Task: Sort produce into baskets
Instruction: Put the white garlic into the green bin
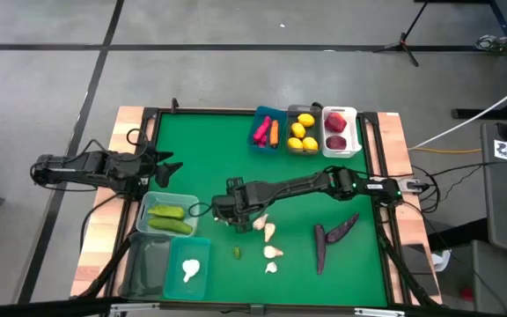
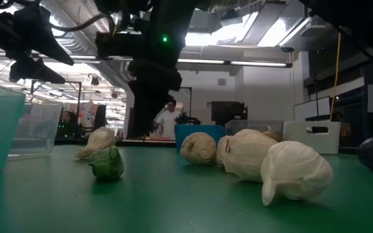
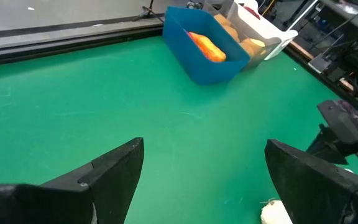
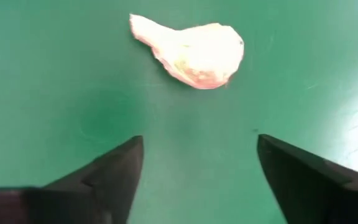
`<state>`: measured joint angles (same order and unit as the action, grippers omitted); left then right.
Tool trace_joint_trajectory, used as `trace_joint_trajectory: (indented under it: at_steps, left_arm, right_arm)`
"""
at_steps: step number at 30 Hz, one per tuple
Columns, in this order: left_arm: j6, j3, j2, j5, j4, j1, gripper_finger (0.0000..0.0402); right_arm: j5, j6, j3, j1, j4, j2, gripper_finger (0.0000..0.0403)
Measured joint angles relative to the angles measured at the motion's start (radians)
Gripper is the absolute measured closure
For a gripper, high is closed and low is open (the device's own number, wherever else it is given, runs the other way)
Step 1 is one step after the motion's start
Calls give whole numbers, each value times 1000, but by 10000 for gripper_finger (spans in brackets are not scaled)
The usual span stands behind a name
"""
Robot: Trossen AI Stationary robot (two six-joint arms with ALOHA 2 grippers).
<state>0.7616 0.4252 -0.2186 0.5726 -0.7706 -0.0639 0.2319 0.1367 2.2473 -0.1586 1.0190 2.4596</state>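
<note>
Well past halfway, to judge by how things lie. Already sorted along the far edge: pink pepper (image 1: 260, 130) and orange carrot (image 1: 274, 132) in the blue bin (image 1: 267, 114), yellow lemons (image 1: 302, 130) in the grey-clear bin (image 1: 304, 110), red apples (image 1: 335, 130) in the white bin (image 1: 352, 132). Nearer the left side, two green cucumbers (image 1: 169, 218) in the pale clear bin (image 1: 170, 199) and one white garlic piece (image 1: 190, 270) in the teal bin (image 1: 196, 244); nothing discernible in the dark clear bin (image 1: 144, 267) beside it. Left to do: several loose garlic pieces (image 1: 268, 232) on the green mat (image 1: 209, 150), a small green pepper (image 1: 237, 253) near them, and two dark purple eggplants (image 1: 333, 234) lying apart toward the right edge. Right gripper (image 1: 230, 211) low over the mat at the garlic cluster, jaws spread wide and holding nothing, one garlic piece (image 4: 191, 53) just ahead of the fingertips, not yet between them. That piece: pale cream, lumpy bulb tapering to a pointed stem end, lying flat on its side; probably light and apt to roll or slip if pinched off-centre. Left gripper (image 1: 167, 161) parked at the left edge of the mat, jaws fully apart, empty.
</note>
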Motion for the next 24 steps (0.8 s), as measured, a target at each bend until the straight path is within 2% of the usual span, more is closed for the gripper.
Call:
trace_joint_trajectory:
  at_steps: [3,7,13,17,24]
  left_arm:
    - [0,0,0,0,-1,0,73]
    - [1,0,0,0,0,0,73]
    - [1,0,0,0,0,0,73]
    - [2,0,0,0,0,0,73]
    - [2,0,0,1,0,0,73]
  right_arm:
    - [21,81,0,3,-17,0,63]
    - [3,145,0,5,-75,4,51]
    - [-85,241,-1,4,-193,9,50]
    - [-94,289,-1,4,-263,9,57]
    - [-152,307,0,33,-289,49,79]
